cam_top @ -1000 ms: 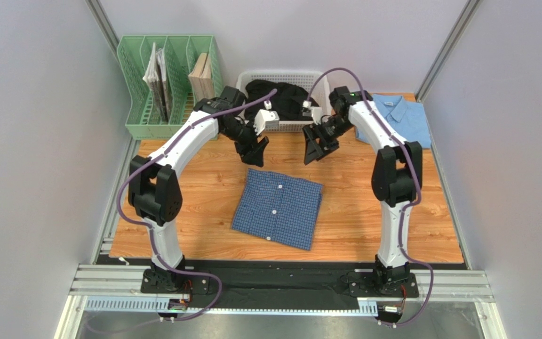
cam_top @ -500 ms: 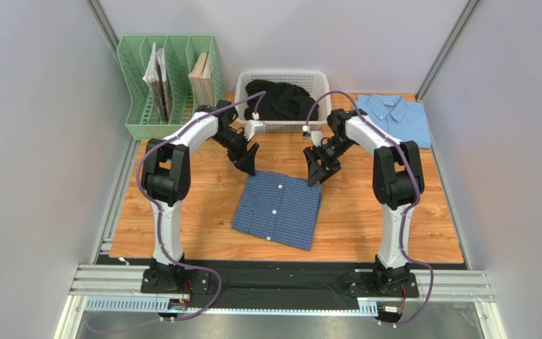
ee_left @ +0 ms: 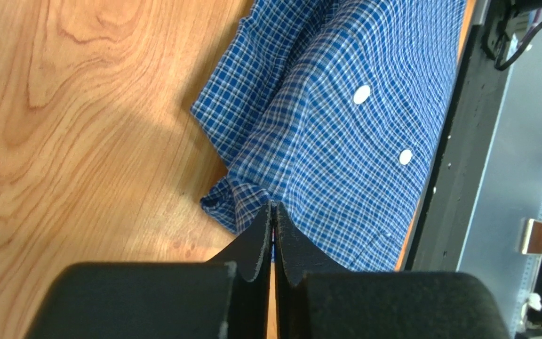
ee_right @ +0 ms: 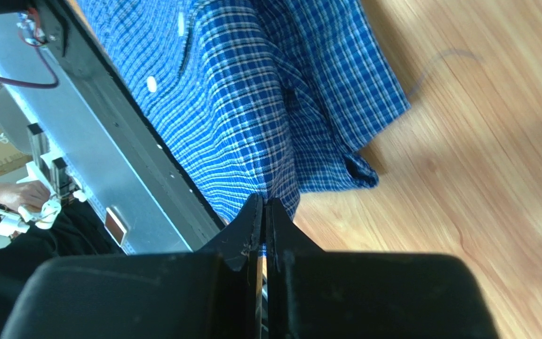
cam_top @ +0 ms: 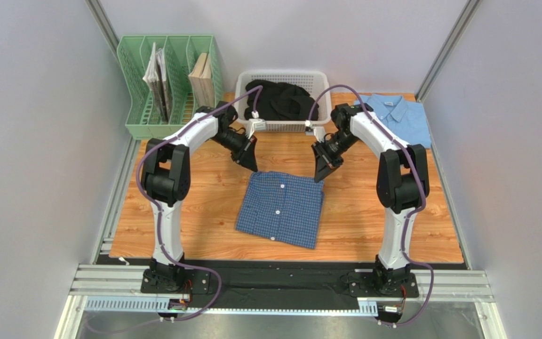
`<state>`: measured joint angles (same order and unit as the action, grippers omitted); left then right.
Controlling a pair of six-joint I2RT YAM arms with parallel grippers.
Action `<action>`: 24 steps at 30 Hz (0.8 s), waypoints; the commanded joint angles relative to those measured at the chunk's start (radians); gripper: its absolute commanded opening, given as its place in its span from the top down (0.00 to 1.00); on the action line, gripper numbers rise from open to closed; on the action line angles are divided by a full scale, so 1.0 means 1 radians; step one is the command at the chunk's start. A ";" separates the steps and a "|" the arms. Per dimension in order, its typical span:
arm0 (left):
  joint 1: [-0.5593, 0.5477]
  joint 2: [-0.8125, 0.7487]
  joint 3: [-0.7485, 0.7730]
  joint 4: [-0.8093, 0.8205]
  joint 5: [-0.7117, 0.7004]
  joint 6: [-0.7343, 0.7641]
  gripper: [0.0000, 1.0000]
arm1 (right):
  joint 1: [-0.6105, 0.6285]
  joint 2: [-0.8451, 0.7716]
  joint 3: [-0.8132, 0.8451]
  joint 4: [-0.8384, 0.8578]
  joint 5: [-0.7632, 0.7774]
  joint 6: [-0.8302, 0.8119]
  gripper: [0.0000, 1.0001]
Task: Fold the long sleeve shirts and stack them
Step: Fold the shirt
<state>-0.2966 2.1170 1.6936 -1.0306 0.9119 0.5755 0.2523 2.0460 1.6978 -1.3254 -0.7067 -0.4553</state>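
A dark blue checked shirt (cam_top: 281, 208) with white buttons lies folded in the middle of the table. My left gripper (cam_top: 252, 169) is shut on its far left corner, pinching the cloth (ee_left: 252, 194) between its tips (ee_left: 272, 206). My right gripper (cam_top: 318, 179) is shut on the far right corner, the checked cloth (ee_right: 281, 176) caught between its tips (ee_right: 264, 201). A plain light blue shirt (cam_top: 394, 116) lies folded at the table's far right corner, apart from both grippers.
A white basket (cam_top: 243, 85) holding dark clothes stands at the back middle, just behind both arms. A green file rack (cam_top: 134, 85) with papers and books stands at the back left. The table's front edge and metal rails run below the shirt.
Both grippers came down from above the table onto the checked shirt's far corners and shut on the cloth. The shirt's far edge has shifted slightly.
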 commanded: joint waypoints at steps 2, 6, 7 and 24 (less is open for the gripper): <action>0.005 -0.035 0.014 0.050 0.052 -0.084 1.00 | -0.065 0.014 -0.107 0.070 0.171 0.015 1.00; 0.005 0.001 0.012 0.111 0.006 -0.144 1.00 | -0.054 0.143 -0.039 0.189 0.236 0.069 1.00; 0.005 0.000 0.008 0.119 0.002 -0.154 0.94 | -0.050 0.169 -0.011 0.199 0.237 0.084 1.00; 0.019 -0.132 -0.305 0.468 0.060 -0.411 0.09 | -0.025 0.161 0.109 0.193 0.248 0.116 1.00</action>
<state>-0.2790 2.0052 1.3937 -0.6376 0.8890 0.2085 0.2279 2.2829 1.8336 -1.1584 -0.4591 -0.3515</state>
